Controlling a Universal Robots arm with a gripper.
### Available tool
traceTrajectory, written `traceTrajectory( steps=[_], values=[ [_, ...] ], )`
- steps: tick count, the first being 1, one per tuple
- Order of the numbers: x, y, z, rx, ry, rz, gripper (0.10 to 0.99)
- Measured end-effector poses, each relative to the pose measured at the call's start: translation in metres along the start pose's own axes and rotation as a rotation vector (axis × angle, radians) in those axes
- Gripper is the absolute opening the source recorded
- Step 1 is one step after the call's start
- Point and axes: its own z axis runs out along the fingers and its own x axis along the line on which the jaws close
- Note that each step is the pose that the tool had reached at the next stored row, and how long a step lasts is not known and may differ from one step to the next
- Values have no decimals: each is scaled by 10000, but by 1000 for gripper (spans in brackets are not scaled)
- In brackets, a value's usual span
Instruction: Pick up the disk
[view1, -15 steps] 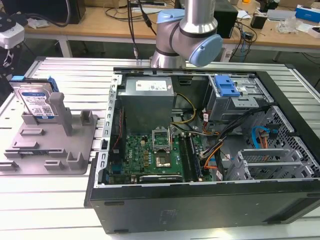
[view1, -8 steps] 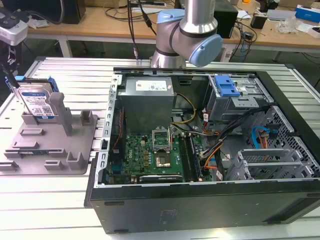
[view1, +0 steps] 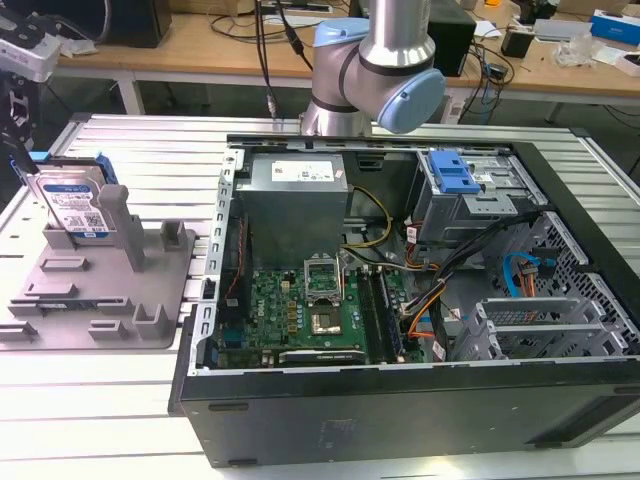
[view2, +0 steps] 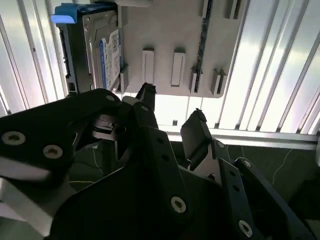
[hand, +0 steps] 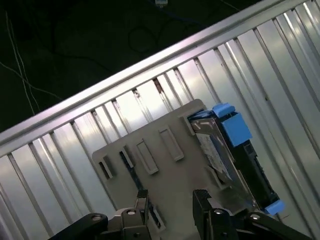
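Observation:
The disk (view1: 72, 205) stands upright on edge at the far corner of the grey fixture (view1: 110, 300), at the exterior view's left. It is silver with a white-and-blue label and blue side rails. My gripper (view1: 18, 140) hangs above and just beyond it, near the table's edge. In the second wrist view the gripper (view2: 172, 105) is open, its black fingers apart with nothing between them, and the disk (view2: 102, 50) lies off to one side of the fingers. The first wrist view has the gripper (hand: 171, 197) over the fixture plate (hand: 165, 130), with the disk (hand: 225, 150) beside it.
An open computer case (view1: 400, 300) fills the middle and the exterior view's right, with a blue-latched drive cage (view1: 455, 175) inside. The arm's base (view1: 370, 70) stands behind it. The slatted metal table (view1: 100, 400) ends just past the fixture. Cluttered benches (view1: 200, 40) run along the back.

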Motion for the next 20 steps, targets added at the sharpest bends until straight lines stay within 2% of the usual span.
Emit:
traceTrajectory(
  steps=[2, 5, 13, 20],
  values=[
    [0, 0, 0, 5, 4, -319, 482],
    [0, 0, 0, 12, 20, -1285, 482],
    [-1, -2, 1, 26, 47, -2845, 482],
    [-1, -3, 1, 24, 53, -3091, 482]
  ],
)
